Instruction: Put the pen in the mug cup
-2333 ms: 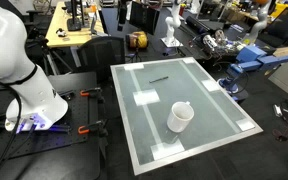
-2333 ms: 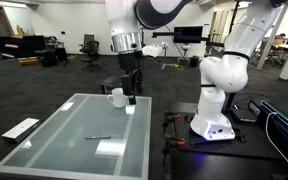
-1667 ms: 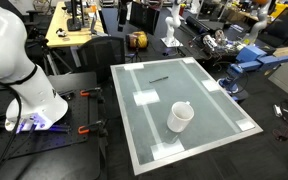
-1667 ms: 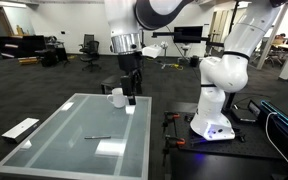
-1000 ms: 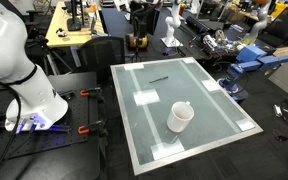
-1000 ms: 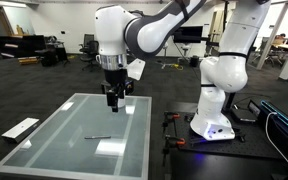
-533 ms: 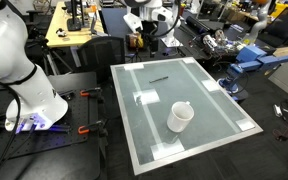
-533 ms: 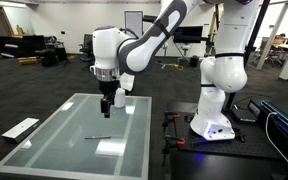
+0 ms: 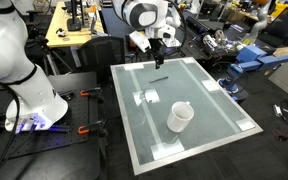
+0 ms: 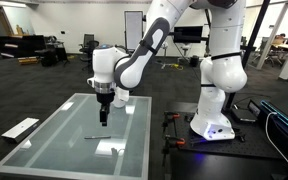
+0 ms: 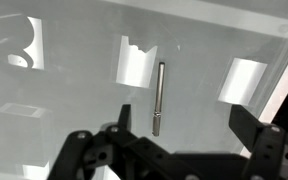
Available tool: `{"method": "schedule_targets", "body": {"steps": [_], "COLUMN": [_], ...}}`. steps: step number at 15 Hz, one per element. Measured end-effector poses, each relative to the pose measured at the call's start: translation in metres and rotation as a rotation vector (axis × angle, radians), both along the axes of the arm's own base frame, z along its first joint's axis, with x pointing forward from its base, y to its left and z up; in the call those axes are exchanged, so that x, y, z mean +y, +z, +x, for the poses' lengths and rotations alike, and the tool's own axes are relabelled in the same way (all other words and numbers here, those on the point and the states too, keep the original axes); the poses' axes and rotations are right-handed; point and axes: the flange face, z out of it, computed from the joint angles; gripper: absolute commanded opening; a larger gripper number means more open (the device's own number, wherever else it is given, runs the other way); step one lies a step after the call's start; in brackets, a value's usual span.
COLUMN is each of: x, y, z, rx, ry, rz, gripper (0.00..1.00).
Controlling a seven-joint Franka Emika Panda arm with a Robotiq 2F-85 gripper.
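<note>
Gripper (image 11: 174, 140) hovered, jaws spread, over the thin dark pen (image 11: 159, 98) lying flat at the wrist view's centre on the glass table (image 9: 212, 102) (light, stiff, likely slippery; best pinched mid-length), the white mug cup (image 9: 180, 117) well apart.

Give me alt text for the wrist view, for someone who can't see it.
A thin, dark, straight pen lies flat on the pale glass table, just above the open black gripper at the picture's bottom edge. Bright rectangular reflections dot the glass.
</note>
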Motion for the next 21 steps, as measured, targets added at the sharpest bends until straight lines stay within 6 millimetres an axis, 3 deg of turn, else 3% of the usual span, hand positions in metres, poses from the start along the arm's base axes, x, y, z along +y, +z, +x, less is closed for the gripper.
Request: {"method": "schedule_targets", "body": {"steps": [8, 21], "x": [-0.006, 0.000], "y": [-0.045, -0.058], "z": [0.030, 0.040], "rx": [0.026, 0.030], "ry": [0.014, 0.052], "rz": [-0.024, -0.046], "gripper": [1.00, 1.00]}}
